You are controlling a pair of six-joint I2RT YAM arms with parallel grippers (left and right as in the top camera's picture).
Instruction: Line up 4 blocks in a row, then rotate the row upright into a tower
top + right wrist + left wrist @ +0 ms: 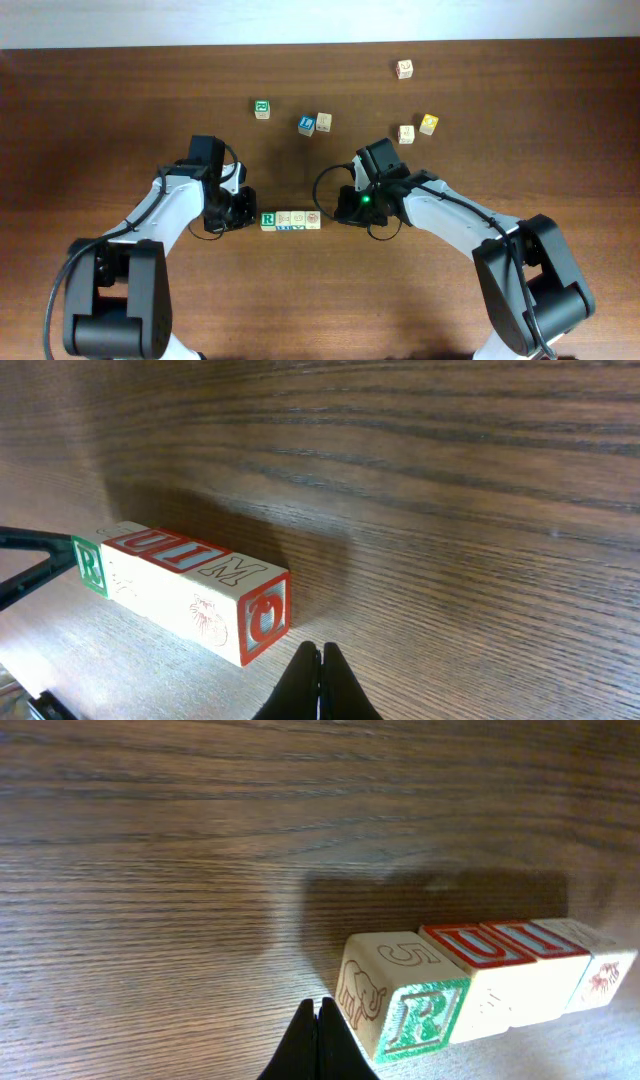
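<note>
Four pale-wood blocks lie touching in a straight row at the table's middle. The green R block (268,220) (405,1010) (90,565) is the left end. Two blocks with red lettering on one side follow, and a block with a red O on its end face (313,218) (263,615) closes the right end. My left gripper (245,212) (317,1025) is shut and empty, its tip just left of the R block. My right gripper (340,207) (318,665) is shut and empty, just right of the O block.
Loose cubes lie at the back: a green-faced one (262,108), a blue-faced one (306,124) beside a plain one (324,121), one far back (404,68), a pale one (406,133) and a yellow-faced one (428,124). Both arms flank the row.
</note>
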